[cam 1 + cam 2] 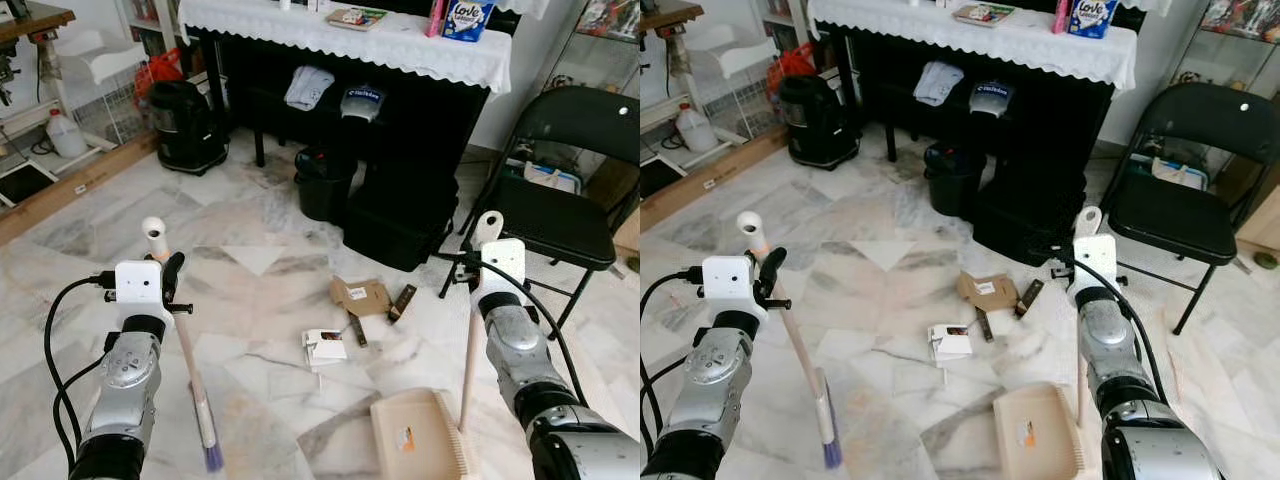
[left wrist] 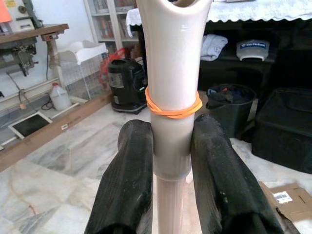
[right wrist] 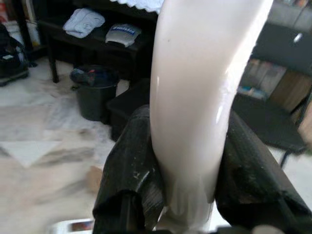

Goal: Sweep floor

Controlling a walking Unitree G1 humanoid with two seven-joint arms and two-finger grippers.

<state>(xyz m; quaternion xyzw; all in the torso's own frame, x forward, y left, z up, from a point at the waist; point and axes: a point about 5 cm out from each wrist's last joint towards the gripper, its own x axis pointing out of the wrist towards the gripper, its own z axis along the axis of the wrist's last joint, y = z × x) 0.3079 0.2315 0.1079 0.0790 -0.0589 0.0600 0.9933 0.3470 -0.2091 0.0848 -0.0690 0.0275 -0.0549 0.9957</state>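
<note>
Two silver robot arms reach forward from the bottom of the head view, over a marble floor (image 1: 240,250). On the robot's left, the left gripper (image 2: 170,156) has its jaws closed tight around the pale handle of a broom (image 1: 186,350), just below an orange rubber band (image 2: 173,109) near the handle's top. The broom slants down to its purple bristles (image 1: 212,458), which rest on the floor close to the robot. On the robot's right, the right gripper (image 3: 187,170) has its jaws clamped on the upright cream handle of a dustpan (image 1: 425,435). The beige pan sits flat on the floor beside the right arm.

Litter lies on the floor ahead, between the two tools: a small white carton (image 1: 325,346), a flattened brown cardboard piece (image 1: 360,296), and two dark strips (image 1: 402,302) just beside the cardboard. None of it touches the broom or the pan.

Beyond the litter stand a dark bin (image 1: 322,185) and a black box (image 1: 400,225) beneath a surface with a white lace cloth (image 1: 400,45). A black folding chair (image 1: 560,210) stands on the right, near the right arm, and a black vacuum cleaner (image 1: 185,125) is farther back on the left.

Likely risks from here: a broad stroke could flick the light carton past the pan or under the black box. Both long handles are gripped near their tops, so the bristles may skim over the flat cardboard, or the pan may tip. The right arm could also strike the chair's legs.
</note>
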